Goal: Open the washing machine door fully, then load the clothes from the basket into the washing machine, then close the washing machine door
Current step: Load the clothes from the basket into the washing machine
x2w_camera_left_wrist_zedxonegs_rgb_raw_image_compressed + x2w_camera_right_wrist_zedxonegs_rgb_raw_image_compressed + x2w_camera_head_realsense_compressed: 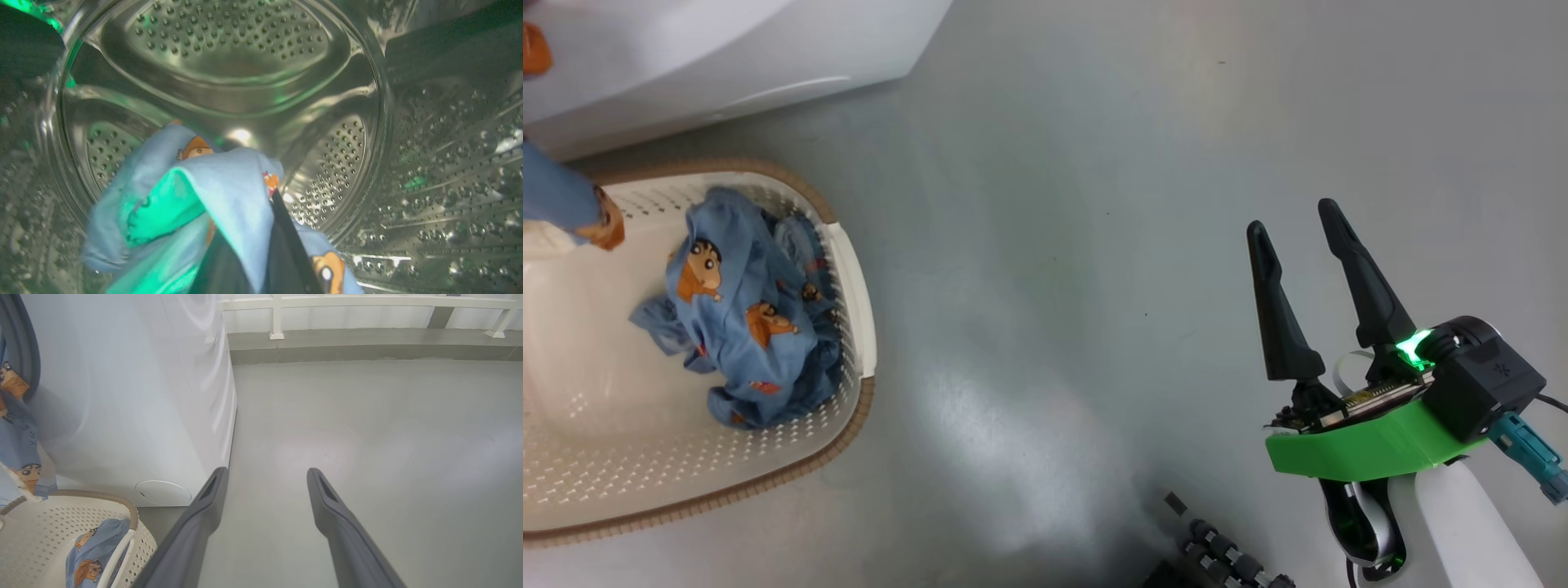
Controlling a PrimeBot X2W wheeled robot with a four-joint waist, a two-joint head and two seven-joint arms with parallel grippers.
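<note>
My left gripper (pixel 265 204) is inside the steel perforated drum (pixel 229 53) of the washing machine (pixel 727 49), shut on a light blue printed garment (pixel 229 183) that drapes over its dark fingers (pixel 288 241). Part of that garment (pixel 560 200) trails down over the basket (pixel 854 269). More of the clothes (pixel 743 310) lie bunched in the basket's right half, beside the machine's front. My right gripper (pixel 1294 216) hangs open over bare floor, well to the right of the basket, with nothing between its fingers (pixel 212 494). The washing machine door is out of view.
The grey floor (pixel 1078 245) stretches right of the basket and machine. A white railing (pixel 367 302) on a low kerb runs along the far side. The machine's white side panel (pixel 122 396) stands left of my right gripper. Part of my base (pixel 1225 555) shows at the bottom.
</note>
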